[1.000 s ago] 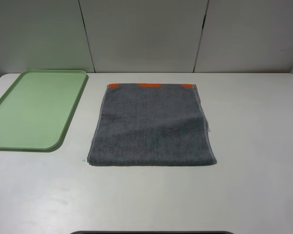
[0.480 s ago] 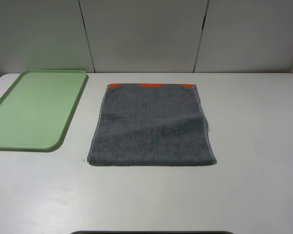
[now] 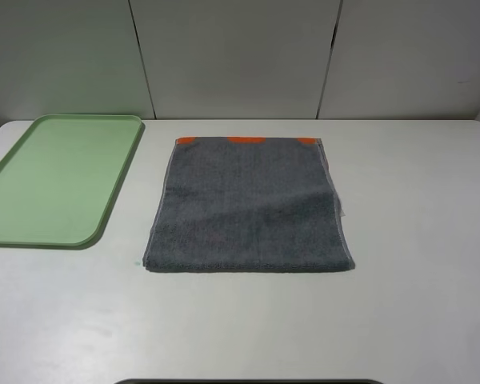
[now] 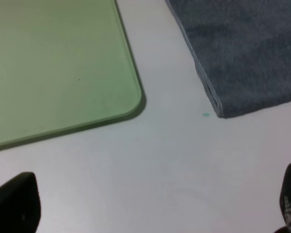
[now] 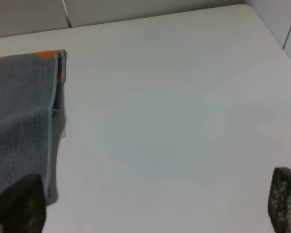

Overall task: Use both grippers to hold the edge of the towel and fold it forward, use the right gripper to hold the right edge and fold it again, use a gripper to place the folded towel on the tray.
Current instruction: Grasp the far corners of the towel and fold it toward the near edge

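Observation:
A dark grey towel point(image 3: 248, 204) lies flat in the middle of the white table, with an orange strip point(image 3: 246, 139) along its far edge. It looks folded over once, in two layers. A light green tray point(image 3: 56, 176) lies to its left with nothing on it. Neither gripper shows in the exterior high view. In the left wrist view my left gripper point(image 4: 153, 213) is open above bare table, near the tray's corner point(image 4: 131, 97) and the towel's near left corner point(image 4: 218, 104). In the right wrist view my right gripper point(image 5: 153, 208) is open beside the towel's right edge point(image 5: 53, 121).
The white table point(image 3: 416, 240) ends at a pale panelled wall point(image 3: 240, 56) behind. A dark strip point(image 3: 248, 382) shows at the table's near edge. A tiny green speck point(image 4: 205, 115) sits by the towel's near left corner.

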`<state>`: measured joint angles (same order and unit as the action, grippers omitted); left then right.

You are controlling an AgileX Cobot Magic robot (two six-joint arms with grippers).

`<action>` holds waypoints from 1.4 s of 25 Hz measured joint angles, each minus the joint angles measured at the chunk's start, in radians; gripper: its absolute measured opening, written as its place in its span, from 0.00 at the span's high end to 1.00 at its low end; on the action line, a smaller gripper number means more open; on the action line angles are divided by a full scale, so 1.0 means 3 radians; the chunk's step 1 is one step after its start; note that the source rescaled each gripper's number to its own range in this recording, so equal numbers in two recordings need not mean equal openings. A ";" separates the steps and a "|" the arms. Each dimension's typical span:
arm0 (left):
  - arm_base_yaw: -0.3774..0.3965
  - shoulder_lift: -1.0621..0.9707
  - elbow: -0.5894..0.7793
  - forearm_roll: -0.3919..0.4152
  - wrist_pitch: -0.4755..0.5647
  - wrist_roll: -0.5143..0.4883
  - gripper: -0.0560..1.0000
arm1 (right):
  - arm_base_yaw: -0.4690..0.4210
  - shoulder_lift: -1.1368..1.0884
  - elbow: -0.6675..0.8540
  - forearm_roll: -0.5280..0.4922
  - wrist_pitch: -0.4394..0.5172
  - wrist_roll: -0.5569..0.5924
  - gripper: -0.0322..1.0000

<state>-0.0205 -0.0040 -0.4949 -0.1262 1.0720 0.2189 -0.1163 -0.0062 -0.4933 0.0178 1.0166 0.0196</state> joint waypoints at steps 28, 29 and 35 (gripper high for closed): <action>0.0000 0.0178 -0.0008 -0.0001 0.0008 0.0014 0.00 | 0.0211 0.0510 -0.0028 0.0472 0.0000 -0.0134 0.00; 0.0000 0.0256 -0.0023 -0.0001 0.0008 0.0032 0.00 | 0.0268 0.0583 -0.0047 0.0480 0.0000 -0.0157 0.00; -0.0169 0.0773 -0.0179 -0.0011 -0.0002 0.0246 0.00 | 0.0510 0.1016 -0.0159 0.0509 -0.0028 -0.0372 0.00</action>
<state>-0.0710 0.2278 -0.5486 -0.1295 1.0714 0.2927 0.0368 0.2985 -0.5410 0.1704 1.0081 -0.0919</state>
